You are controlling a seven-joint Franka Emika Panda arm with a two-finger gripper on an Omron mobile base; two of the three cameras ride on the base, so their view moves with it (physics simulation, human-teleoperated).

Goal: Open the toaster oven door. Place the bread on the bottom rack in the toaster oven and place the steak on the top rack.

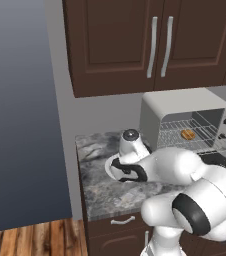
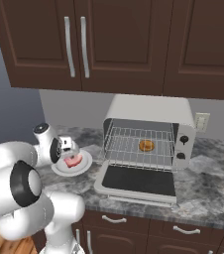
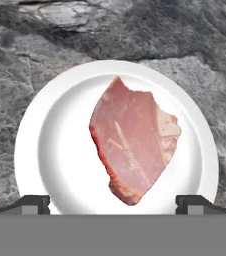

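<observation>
Gripper (image 3: 113, 202), jaws spread wide and empty, hangs above the steak (image 3: 132, 142) on a white plate (image 3: 50, 145) on the marbled counter (image 2: 203, 173). At the plate's 3 o'clock: toaster oven (image 2: 151, 111), door (image 2: 136, 182) lowered, bread (image 2: 146, 145) on a rack (image 2: 134, 154).

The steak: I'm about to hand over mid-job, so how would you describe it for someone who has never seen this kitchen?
Start at the light grey toaster oven with its drop-down door open on the grey marbled counter. Left of it sits a round white plate, beneath the open gripper. On it lies the steak, a pinkish-red raw slab with a ragged outline, unlike the round golden-brown bread on an oven rack.
</observation>
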